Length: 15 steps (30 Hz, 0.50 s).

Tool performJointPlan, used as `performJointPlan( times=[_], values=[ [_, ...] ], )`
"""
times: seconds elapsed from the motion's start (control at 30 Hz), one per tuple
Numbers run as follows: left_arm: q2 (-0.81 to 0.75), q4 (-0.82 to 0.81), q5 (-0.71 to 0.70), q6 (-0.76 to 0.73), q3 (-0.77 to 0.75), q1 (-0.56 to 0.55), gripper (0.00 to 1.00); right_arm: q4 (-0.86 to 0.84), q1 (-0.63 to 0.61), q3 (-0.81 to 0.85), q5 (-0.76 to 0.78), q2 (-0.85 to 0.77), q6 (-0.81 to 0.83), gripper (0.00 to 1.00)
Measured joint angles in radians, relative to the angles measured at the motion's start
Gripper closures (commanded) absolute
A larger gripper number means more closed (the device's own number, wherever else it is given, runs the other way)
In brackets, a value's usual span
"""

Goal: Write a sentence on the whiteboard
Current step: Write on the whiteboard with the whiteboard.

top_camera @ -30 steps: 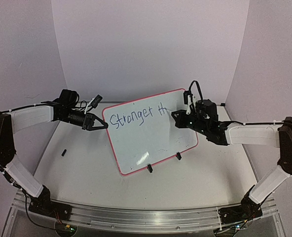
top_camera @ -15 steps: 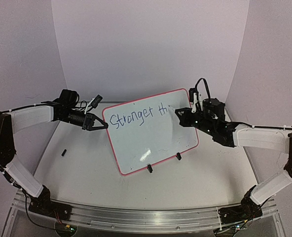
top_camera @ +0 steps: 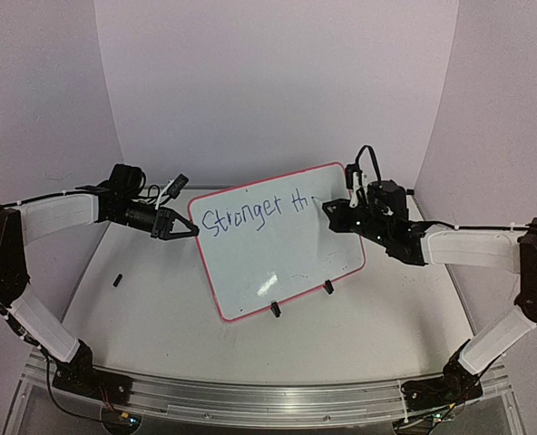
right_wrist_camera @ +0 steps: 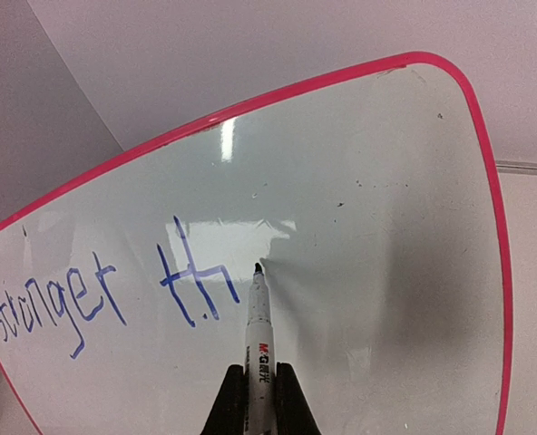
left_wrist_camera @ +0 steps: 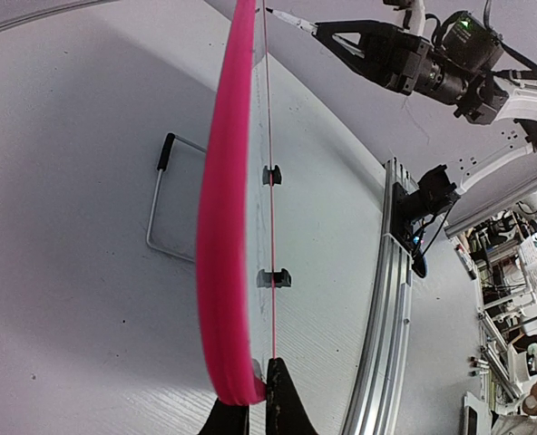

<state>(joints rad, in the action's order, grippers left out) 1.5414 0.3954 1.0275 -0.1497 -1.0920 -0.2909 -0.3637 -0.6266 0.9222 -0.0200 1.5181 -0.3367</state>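
Observation:
The whiteboard [top_camera: 287, 258] stands tilted on the table, with a pink rim [left_wrist_camera: 225, 227] around it. The sentence [top_camera: 250, 216] is blue lettering along the top that reads "Stronger th" [right_wrist_camera: 191, 285]. My left gripper [top_camera: 189, 231] is shut on the board's left edge, one finger on each face [left_wrist_camera: 255, 390]. My right gripper [top_camera: 327, 208] is shut on a white marker [right_wrist_camera: 258, 335] at the board's upper right. In the right wrist view the gripper [right_wrist_camera: 258, 370] holds the marker's barrel. The marker's dark tip meets its own shadow on the board just right of the "h".
Two black clip feet [top_camera: 275, 309] [top_camera: 328, 286] hold the board's lower edge. A small black cap [top_camera: 118, 280] lies on the table at the left. A wire stand [left_wrist_camera: 160, 195] sits behind the board. An aluminium rail [top_camera: 250, 394] runs along the near edge.
My right gripper and the marker moved up and right off the "h", then came back slightly left to just beside it. The left gripper and the board stayed still.

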Motion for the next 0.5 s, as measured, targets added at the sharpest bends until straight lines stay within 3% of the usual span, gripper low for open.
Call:
performJointPlan(
  times=[0.5],
  values=[
    [0.0,0.0,0.0,0.0,0.0,0.0,1.0,-0.002,0.01,0.04,-0.024,0.033,0.031,1.0]
  ],
)
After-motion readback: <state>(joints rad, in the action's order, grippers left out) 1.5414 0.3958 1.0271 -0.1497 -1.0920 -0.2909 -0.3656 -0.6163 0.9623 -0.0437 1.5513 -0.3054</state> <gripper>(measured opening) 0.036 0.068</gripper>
